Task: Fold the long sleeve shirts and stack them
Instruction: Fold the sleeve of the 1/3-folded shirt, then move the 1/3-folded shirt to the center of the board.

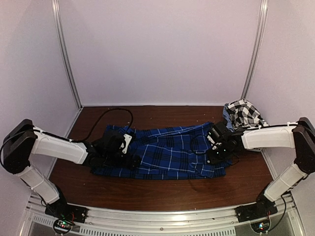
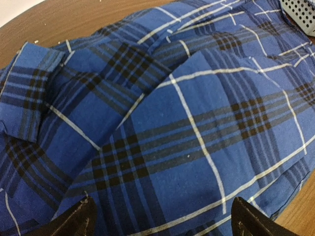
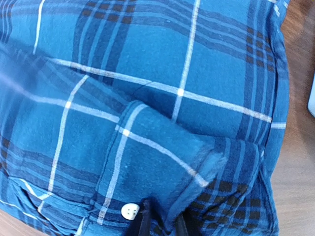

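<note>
The royal-blue plaid shirt (image 1: pixel 162 152) lies spread across the middle of the brown table, partly folded. My left gripper (image 1: pixel 129 147) hovers over its left part, jaws open wide with only flat cloth (image 2: pixel 197 147) below them (image 2: pixel 162 221). My right gripper (image 1: pixel 212 150) is at the shirt's right end. Its fingers (image 3: pixel 161 226) stand close together on a folded cuff-like flap (image 3: pixel 162 162) beside a white button (image 3: pixel 130 211). The black-and-white checked shirt (image 1: pixel 243 114) lies bunched at the back right.
A black cable (image 1: pixel 106 118) loops over the table at the back left. A pale mesh basket (image 2: pixel 300 12) shows beyond the shirt in the left wrist view. White walls close in the table on three sides.
</note>
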